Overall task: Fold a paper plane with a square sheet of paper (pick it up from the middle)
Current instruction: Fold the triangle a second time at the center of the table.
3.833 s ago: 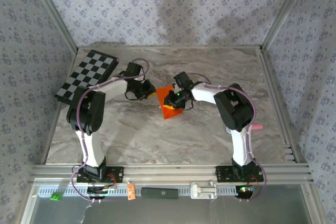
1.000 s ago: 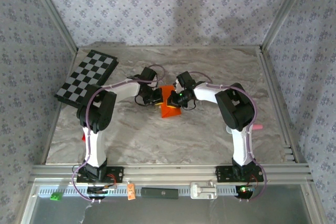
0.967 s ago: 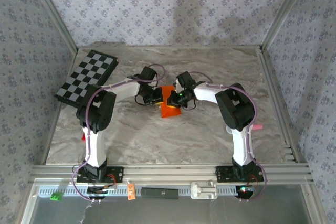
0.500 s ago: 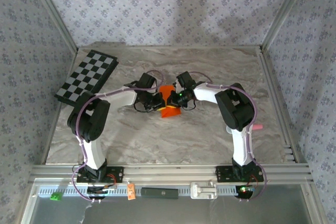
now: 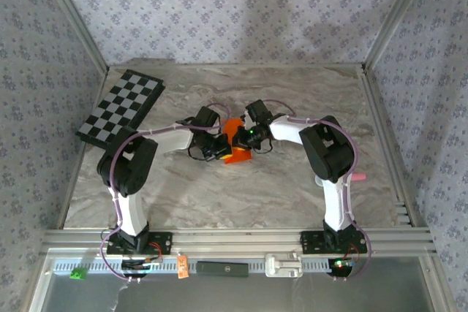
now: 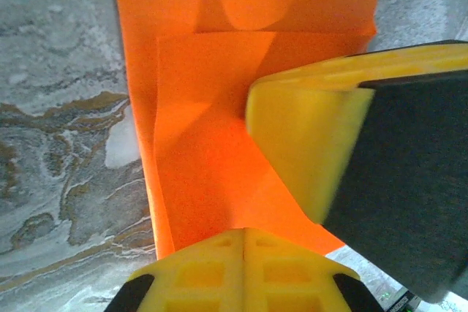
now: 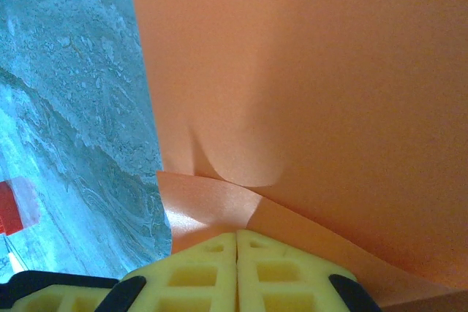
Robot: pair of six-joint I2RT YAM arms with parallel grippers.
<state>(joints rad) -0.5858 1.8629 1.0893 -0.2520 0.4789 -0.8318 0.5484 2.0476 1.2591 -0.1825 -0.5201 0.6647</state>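
Grey and marble-patterned, the table (image 5: 241, 195) carries a black-and-white checkerboard (image 5: 121, 105) at the upper left of the top view. It lies at a slant near the table's edge, well apart from both gripper tips.

The left arm reaches from the lower left up toward the centre. There the left gripper (image 5: 219, 153) meets the left edge of the orange sheet of paper (image 5: 236, 156), which lies folded at the middle of the table. Just right of it the right gripper (image 5: 240, 140) comes down on the same sheet from the upper right, so the two tips sit close together over the paper. Farther right, past the right arm's elbow, a small pink object (image 5: 360, 177) lies on the table.

In the left wrist view the sheet runs from the top of the frame down the centre, with a folded flap and straight creases across it. At the bottom centre the left gripper's yellow tips are pressed together with no gap and no paper between them, resting at the sheet's near edge. At the right of that frame a yellow finger of the right gripper bears on the flap.

In the right wrist view the table fills the left side, with a tiny red block (image 7: 11, 206) at the lower left edge. The paper spreads across the right. At the bottom centre the right gripper's tips are closed against each other — on top of a folded layer, not gripping it.
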